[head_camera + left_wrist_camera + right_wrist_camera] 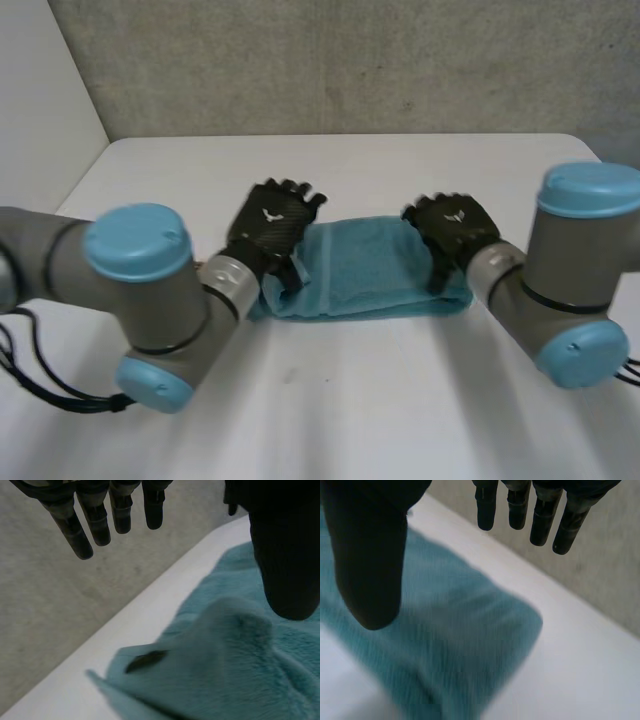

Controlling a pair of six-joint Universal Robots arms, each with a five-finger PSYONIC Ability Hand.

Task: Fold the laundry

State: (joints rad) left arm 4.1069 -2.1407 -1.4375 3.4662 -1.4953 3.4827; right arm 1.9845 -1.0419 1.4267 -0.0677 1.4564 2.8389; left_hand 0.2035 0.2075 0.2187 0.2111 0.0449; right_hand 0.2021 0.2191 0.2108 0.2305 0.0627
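- A teal terry towel lies on the white counter as a long band, already doubled over, and it runs across between the two arms.
- The black left hand sits over the band's left end and the black right hand over its right end. Each is at a short edge, not the middle.
- In the left wrist view the fingers are straight and held well apart from the thumb, with nothing between them. The thumb hangs over a raised hump of cloth; whether its tip touches the pile is hard to say from this angle.
- The right wrist view shows the same posture, with fingers straight, thumb set apart and nothing pinched. A corner of the band lies below the fingertips.
- A small dark fleck, possibly a tag, shows on the cloth near the left end.
- The step in hand looks to be taking hold of one end to carry it over onto the other.
- To do it well, pinch all the layers together at the chosen end, close to its corners, so the lower layer does not lag behind.
- The hump suggests slack cloth at the left end, so flattening it first, or gripping at the very edge, should keep the fold square.
- Keep the lift low and along the band's length. The other hand should pin its own end flat, since soft terry is likely to slide on a smooth counter.
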